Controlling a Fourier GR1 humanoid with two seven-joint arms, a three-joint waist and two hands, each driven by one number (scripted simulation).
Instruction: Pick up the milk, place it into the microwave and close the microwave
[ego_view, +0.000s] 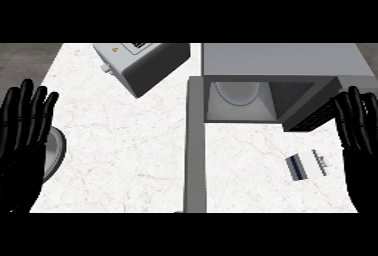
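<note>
A white milk carton (308, 165) with a dark blue stripe lies on the marble counter, in front of the microwave and to its right. The grey microwave (284, 60) stands at the back right with its cavity (236, 102) showing and a pale turntable plate (238, 93) inside. Its door (196, 150) swings out toward me along the counter's middle. My right hand (356, 122) is open at the right edge, fingers up, just right of the carton and apart from it. At the left edge my left hand (26, 120) rests open, fingers up.
A tilted grey toaster (144, 62) with bread slots in its light top stands at the back left. A grey round plate (53, 152) shows partly behind my left hand. A dark vented part (316, 116) sits at the microwave's right front corner.
</note>
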